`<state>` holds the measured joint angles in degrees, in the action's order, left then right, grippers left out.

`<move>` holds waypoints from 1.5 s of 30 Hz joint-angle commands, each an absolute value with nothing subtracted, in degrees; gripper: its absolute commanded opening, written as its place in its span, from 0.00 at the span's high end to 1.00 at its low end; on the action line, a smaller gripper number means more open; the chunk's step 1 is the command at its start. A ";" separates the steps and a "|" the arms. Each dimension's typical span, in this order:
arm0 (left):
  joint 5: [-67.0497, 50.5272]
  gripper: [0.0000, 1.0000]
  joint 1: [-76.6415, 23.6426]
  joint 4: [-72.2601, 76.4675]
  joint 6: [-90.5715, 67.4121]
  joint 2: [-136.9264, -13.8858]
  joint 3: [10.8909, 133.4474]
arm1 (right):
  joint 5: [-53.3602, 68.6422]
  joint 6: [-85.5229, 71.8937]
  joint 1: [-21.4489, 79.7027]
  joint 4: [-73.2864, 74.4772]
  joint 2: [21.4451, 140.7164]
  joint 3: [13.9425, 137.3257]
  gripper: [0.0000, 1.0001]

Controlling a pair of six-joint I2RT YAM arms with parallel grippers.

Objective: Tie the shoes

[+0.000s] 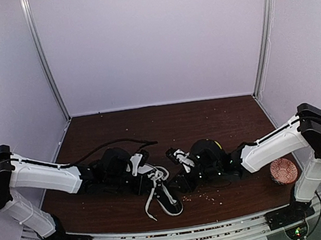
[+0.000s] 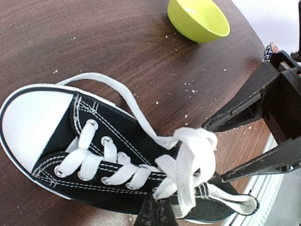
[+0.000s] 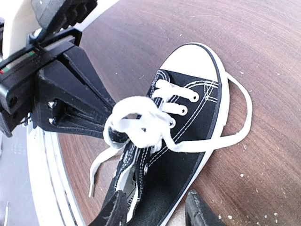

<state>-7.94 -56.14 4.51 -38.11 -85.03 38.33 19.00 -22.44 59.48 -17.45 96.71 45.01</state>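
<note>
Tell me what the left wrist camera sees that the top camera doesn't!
Only the left wrist view shows a lime-green bowl sitting off to the shoe's side. Only the top view shows the two white arms reaching in, the left arm and the right arm, plus the pale walls behind them. Both views show the black sneaker with its white laces bunched up in the middle, lying on the brown table.
</note>
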 commanded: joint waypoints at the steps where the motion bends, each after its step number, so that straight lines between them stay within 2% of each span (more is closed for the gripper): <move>1: -8.25 0.97 -55.21 8.84 -39.74 -83.88 37.69 | 18.04 -25.19 59.24 -19.22 95.16 45.71 0.57; 10: -10.59 0.79 -55.15 6.31 -34.61 -86.11 40.91 | 18.63 -27.06 59.28 -21.94 96.26 45.77 0.56; 13: -11.95 0.76 -55.11 6.31 -32.55 -86.41 41.58 | 18.36 -27.45 59.20 -22.57 96.20 45.06 0.56; 21: -14.56 0.75 -55.11 5.21 -28.00 -88.42 43.51 | 17.12 -29.57 58.82 -23.35 96.46 44.56 0.58; 37: -18.84 0.76 -55.11 2.53 -22.31 -93.34 48.27 | 17.22 -30.71 58.45 -24.42 98.94 46.08 0.80; 45: -17.74 0.81 -55.15 0.54 -21.54 -94.54 49.10 | 17.49 -30.93 58.45 -25.05 98.86 45.92 0.82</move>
<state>-17.87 -55.44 1.41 -23.20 -93.82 47.40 17.98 -30.44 58.72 -23.11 98.39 44.86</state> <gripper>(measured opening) 0.214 0.181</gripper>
